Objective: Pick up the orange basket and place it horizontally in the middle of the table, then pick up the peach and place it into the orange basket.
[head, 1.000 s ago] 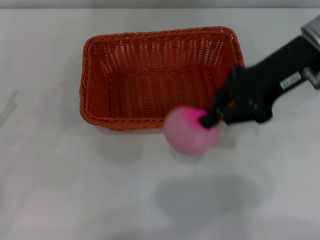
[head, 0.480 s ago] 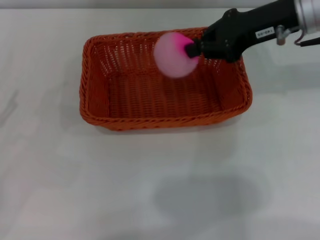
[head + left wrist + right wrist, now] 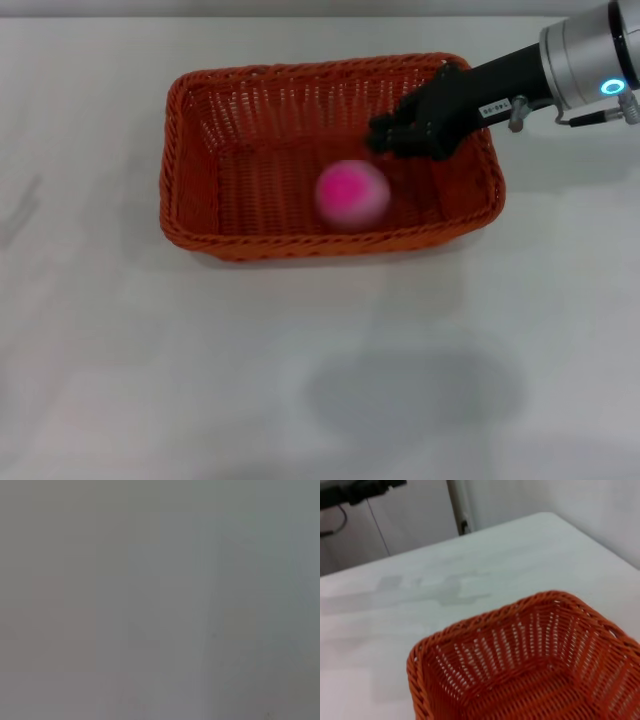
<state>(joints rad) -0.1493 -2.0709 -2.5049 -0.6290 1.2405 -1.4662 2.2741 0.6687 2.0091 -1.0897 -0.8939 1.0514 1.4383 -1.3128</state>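
Observation:
The orange basket (image 3: 300, 72) lies lengthwise across the middle of the white table (image 3: 140, 350). The pink peach (image 3: 352, 195) is inside it, right of the basket's centre, blurred and free of any grip. My right gripper (image 3: 385, 135) hovers over the basket's right part, just above and to the right of the peach, nearly closed and holding nothing. The right wrist view looks down on one corner of the basket (image 3: 520, 650) and the table (image 3: 470, 570) beyond; the peach does not show there. The left gripper is out of sight; its wrist view is plain grey.
A faint grey shadow (image 3: 415, 395) lies on the table in front of the basket. Beyond the table's far edge in the right wrist view stand pale cabinet fronts (image 3: 415, 515) and a dark object (image 3: 355, 490).
The right gripper carried the peach from the front of the basket over its rim, then let go. The peach has dropped into the basket.

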